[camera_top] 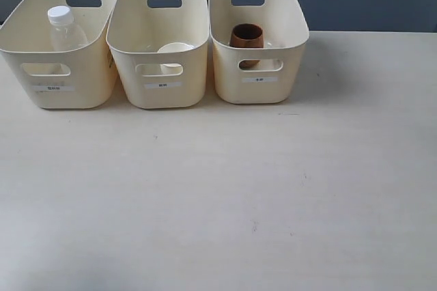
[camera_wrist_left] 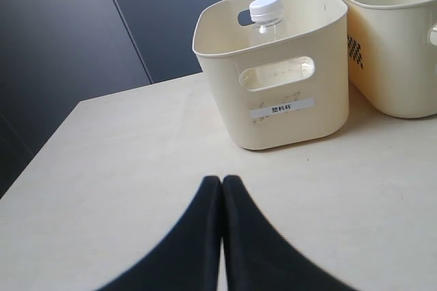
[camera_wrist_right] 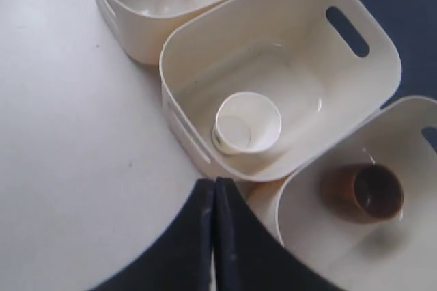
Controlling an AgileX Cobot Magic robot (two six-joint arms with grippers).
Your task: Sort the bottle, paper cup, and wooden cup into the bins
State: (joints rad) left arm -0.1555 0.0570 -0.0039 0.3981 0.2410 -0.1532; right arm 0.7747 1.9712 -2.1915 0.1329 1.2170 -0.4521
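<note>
Three bins (camera_top: 164,96), bottle (camera_top: 65,28), two cups

1. Bright, even, diffuse light; no glare on the pale table (camera_top: 218,195).
2. Soft shadows beside the bins (camera_top: 258,45), falling rightward.
3. Exterior view slightly soft.
4. Right wrist view blurred, perhaps defocused; dark fingers (camera_wrist_right: 235,250) smeared.

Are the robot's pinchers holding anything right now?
No, nothing. The left gripper and right gripper are both shut and empty. The bottle, paper cup and wooden cup each sit inside a bin.
</note>
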